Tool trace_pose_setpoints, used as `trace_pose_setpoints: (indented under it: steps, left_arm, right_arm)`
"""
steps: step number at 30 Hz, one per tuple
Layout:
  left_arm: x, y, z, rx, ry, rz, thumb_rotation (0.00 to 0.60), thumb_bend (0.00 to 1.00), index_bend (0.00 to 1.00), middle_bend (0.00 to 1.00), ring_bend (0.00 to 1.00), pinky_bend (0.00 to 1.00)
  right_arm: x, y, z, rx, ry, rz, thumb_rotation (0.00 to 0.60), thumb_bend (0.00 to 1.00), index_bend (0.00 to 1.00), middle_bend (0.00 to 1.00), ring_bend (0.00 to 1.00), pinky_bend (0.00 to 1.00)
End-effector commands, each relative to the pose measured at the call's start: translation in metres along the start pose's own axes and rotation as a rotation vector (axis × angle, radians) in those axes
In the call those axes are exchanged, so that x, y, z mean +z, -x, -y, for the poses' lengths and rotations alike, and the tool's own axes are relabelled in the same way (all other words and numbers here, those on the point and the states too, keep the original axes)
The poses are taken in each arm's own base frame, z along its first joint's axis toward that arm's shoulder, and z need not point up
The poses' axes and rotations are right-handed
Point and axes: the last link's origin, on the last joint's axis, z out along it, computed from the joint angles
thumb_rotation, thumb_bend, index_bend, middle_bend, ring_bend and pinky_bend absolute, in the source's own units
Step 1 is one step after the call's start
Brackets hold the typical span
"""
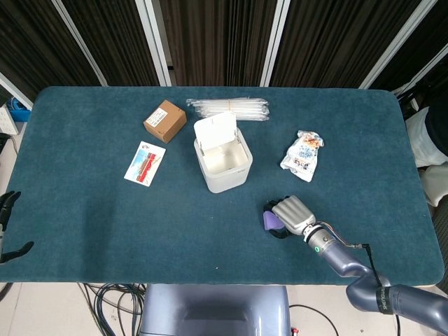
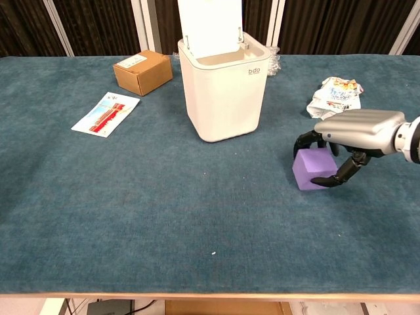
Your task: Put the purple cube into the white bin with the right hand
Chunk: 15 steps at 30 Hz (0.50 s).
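The purple cube point(image 1: 269, 220) point(image 2: 311, 170) rests on the blue table cover, right of and nearer than the white bin point(image 1: 225, 175) point(image 2: 226, 105), whose lid stands open. My right hand point(image 1: 293, 212) point(image 2: 357, 130) lies over the cube's right side. Its fingers curl over the cube's far top edge and the thumb presses the near right face, so it grips the cube, which still sits on the table. My left hand point(image 1: 8, 225) shows only at the far left edge of the head view, off the table, fingers spread and holding nothing.
A cardboard box point(image 1: 165, 120) point(image 2: 142, 71) and a printed card point(image 1: 145, 162) point(image 2: 105, 113) lie left of the bin. A snack packet point(image 1: 302, 155) point(image 2: 336, 97) lies right of it, just beyond my right hand. A bundle of clear straws point(image 1: 228, 108) lies behind the bin.
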Motion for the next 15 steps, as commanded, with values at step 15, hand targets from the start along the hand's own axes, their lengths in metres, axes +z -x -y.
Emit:
trace_pose_setpoints:
  steps: [15]
  left_arm:
    - [-0.001, 0.001, -0.002, 0.007, 0.001, 0.004, 0.600, 0.09, 0.13, 0.17, 0.02, 0.03]
  right_arm:
    - [-0.046, -0.122, -0.035, 0.095, 0.059, -0.507, 0.600, 0.47, 0.48, 0.49, 0.56, 0.64]
